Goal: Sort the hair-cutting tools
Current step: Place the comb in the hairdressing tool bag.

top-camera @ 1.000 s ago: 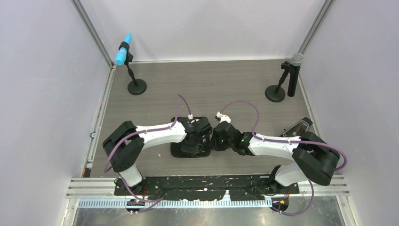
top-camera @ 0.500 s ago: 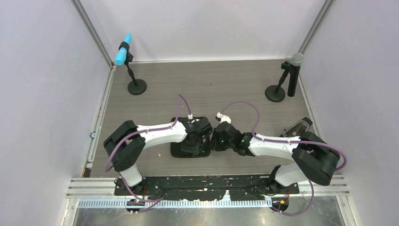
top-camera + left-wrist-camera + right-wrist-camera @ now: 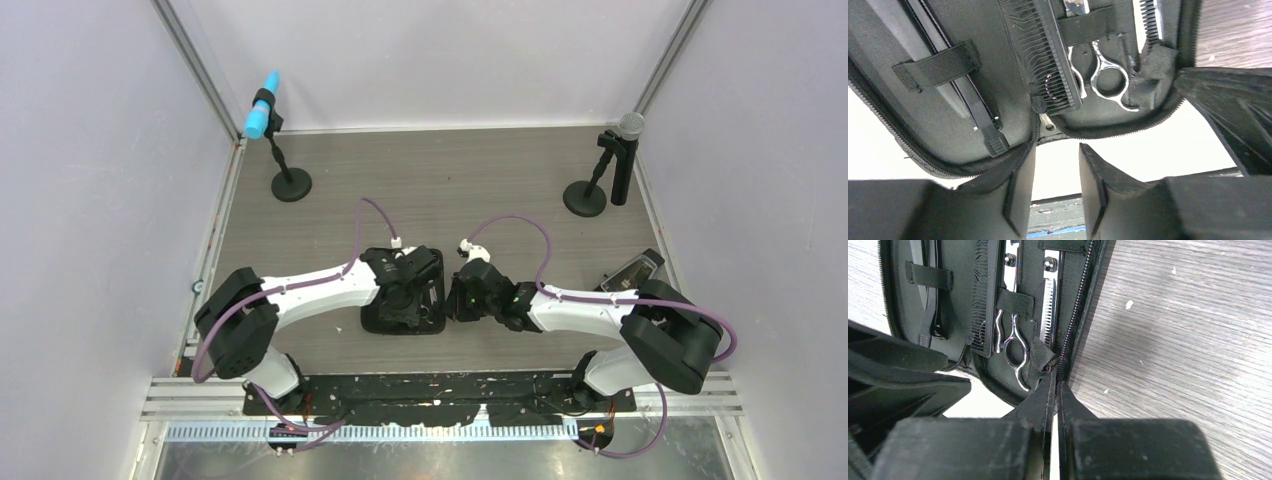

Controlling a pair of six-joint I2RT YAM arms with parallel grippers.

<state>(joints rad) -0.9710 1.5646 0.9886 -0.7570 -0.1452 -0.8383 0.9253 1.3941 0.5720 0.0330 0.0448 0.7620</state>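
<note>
1. Parting on the left: jaws of the left gripper [image 3: 1056, 160] wider than a second back, now at a middling gap with nothing between them, poised just off the near rim of the case [image 3: 998, 80]. Elbow also drawn back toward the left wall in the top view.
2. Pinching on the right: right gripper [image 3: 1055, 382] clamped tight on the case's right rim by the zip [image 3: 1075, 315], same as a second back (probably pinning the case to the table [image 3: 1173, 340]).
3. Lying open, with the tools inside:
   - comb [image 3: 1045, 60] along the spine, teeth leftward; cannot tell whether anything holds it
   - scissors [image 3: 1014, 272] under a strap [image 3: 1015, 302], just right of the comb
   - shears [image 3: 1049, 305] with a toothed blade, beside the zip
   - clip [image 3: 979, 112] strapped into the left half
   - second clip: cannot make out
4. Reading the change: looks like a release, likely after seating something near the spine, perhaps the comb. Cannot say which for sure.
5. Judging progress: seems far along, most tools in their places.
6. Left to do, by the look of it: confirm the second clip, then clear the left arm. Worth watching the comb, which may slide if loose.
</note>
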